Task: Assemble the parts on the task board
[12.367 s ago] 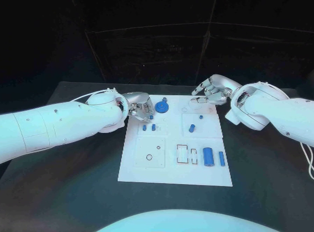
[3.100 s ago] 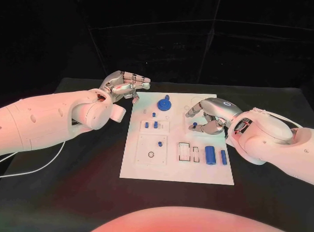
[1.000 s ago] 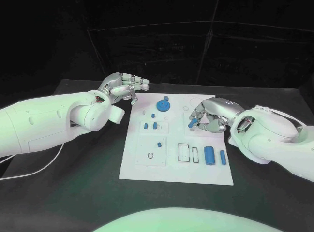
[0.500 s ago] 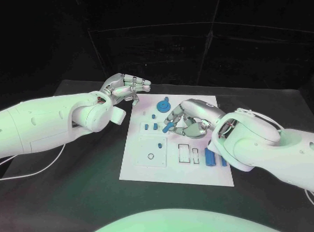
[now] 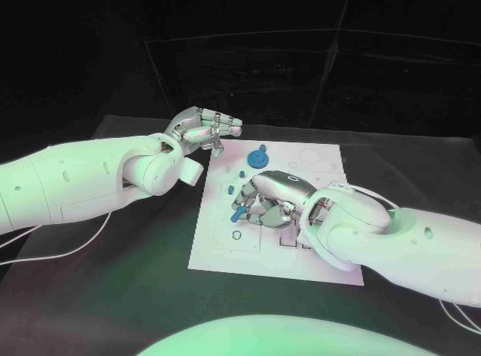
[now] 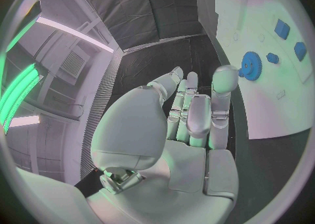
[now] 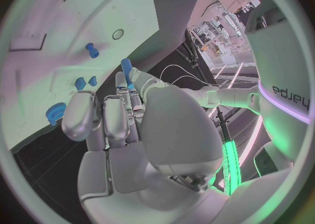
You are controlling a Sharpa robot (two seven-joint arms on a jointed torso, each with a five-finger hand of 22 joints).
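Note:
The white task board [image 5: 304,259] lies in the middle of the black table. My right hand [image 5: 266,202] hovers over the board's left middle and pinches a small blue peg [image 5: 237,215] between thumb and a finger. The right wrist view shows this hand [image 7: 125,129] with the peg [image 7: 125,66] at its fingertips above the board [image 7: 65,13]. A round hole [image 5: 237,235] lies just near of the peg. A blue gear [image 5: 259,158] sits at the board's far edge. My left hand [image 5: 204,127] is raised beyond the far left corner, holding nothing; its fingers [image 6: 197,113] are extended.
In the right wrist view a blue peg [image 7: 92,50] stands in the board, two small blue pieces [image 7: 81,83] lie near the gear [image 7: 54,112], and a hole [image 7: 118,34] is open. A white cable [image 5: 48,237] runs along the table's left.
My right hand has carried the blue peg leftward and nearer across the board, from its right side to its left middle. The left hand has risen and moved away toward the far left corner.

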